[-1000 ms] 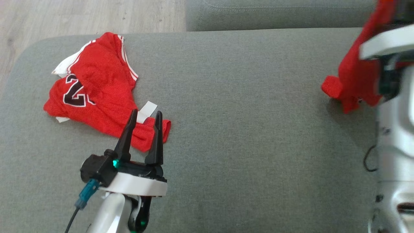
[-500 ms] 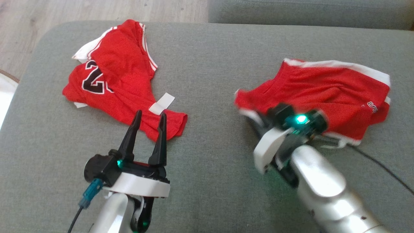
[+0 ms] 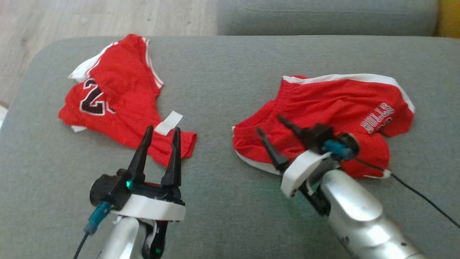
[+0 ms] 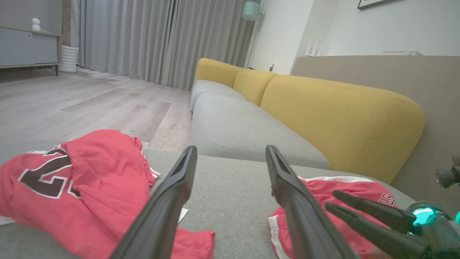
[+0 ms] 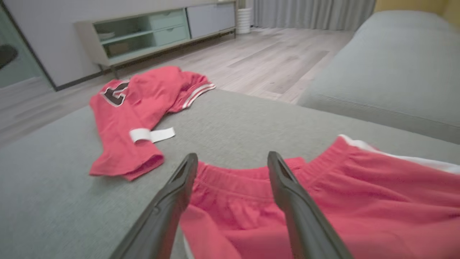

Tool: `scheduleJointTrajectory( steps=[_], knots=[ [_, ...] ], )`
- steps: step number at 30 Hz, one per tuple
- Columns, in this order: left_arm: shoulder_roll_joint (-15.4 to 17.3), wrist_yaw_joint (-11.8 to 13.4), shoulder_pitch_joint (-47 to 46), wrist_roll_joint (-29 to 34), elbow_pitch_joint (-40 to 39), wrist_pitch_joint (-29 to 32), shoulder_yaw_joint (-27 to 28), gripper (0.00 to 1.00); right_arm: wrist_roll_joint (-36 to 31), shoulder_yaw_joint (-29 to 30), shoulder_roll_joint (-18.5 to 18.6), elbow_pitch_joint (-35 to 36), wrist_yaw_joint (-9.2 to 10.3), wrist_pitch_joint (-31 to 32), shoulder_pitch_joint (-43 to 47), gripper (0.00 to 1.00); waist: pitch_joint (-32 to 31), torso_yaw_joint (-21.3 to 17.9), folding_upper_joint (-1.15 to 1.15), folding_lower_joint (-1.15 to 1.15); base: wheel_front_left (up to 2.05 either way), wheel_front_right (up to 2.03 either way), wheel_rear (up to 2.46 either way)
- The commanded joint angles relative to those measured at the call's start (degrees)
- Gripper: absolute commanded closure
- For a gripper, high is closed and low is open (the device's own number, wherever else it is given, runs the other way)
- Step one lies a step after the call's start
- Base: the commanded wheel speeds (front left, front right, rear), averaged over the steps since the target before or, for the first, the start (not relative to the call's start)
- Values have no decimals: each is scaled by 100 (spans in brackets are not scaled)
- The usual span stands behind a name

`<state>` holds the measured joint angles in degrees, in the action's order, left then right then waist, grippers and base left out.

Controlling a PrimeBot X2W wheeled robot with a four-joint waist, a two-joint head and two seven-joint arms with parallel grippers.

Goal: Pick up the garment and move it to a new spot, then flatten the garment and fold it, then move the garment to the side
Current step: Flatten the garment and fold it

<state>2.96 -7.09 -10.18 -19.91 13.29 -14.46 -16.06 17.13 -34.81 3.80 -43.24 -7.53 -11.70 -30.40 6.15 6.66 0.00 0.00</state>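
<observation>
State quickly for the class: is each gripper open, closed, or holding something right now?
Left gripper: open, holding nothing.
Right gripper: open, holding nothing, fingers over the red shorts.

Count by kind:
- Red garments: 2. One red fabric jersey with white trim and a dark number (image 3: 115,104), and one pair of red fabric shorts with white bands and BULLS lettering (image 3: 334,108).
- White rectangular tag strip (image 3: 169,122): 1.
- Grey upholstered seats: 2, the wide grey fabric cushion (image 3: 222,72) and the second grey seat (image 3: 323,18).
- Yellow rounded back cushions (image 4: 341,118): 3, left wrist view.
- Grippers: 2, left gripper (image 3: 162,128) and right gripper (image 3: 268,123).
- Long dark fingers (image 3: 141,151): 2 each, 4 total.
- Blue cable connectors (image 3: 97,216): 2, one per wrist.
- Pale low sideboard (image 5: 154,32): 1.
- White ribbed cylinder (image 4: 68,59) on the floor: 1.
</observation>
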Motion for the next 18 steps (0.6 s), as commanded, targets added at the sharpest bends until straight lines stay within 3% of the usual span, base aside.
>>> scheduleJointTrajectory(
  steps=[1,7,12,18],
  knots=[
    [12,-22,-116,76,-207,-53,225,0,-16,36,-79,197,4,-92,-135,0,-49,-102,0,0,0,0,0],
    [11,-22,-73,121,-322,-53,307,0,-304,1354,105,821,4,-296,294,0,-113,-409,0,0,0,0,0],
    [7,-24,-46,148,-390,-53,352,0,-514,2556,26,1478,4,-322,1043,0,-127,-601,0,0,0,0,0],
    [2,-27,-32,149,-396,-53,346,0,-453,3151,-78,1793,4,-316,1866,0,-104,-685,0,0,0,0,0]
  ],
)
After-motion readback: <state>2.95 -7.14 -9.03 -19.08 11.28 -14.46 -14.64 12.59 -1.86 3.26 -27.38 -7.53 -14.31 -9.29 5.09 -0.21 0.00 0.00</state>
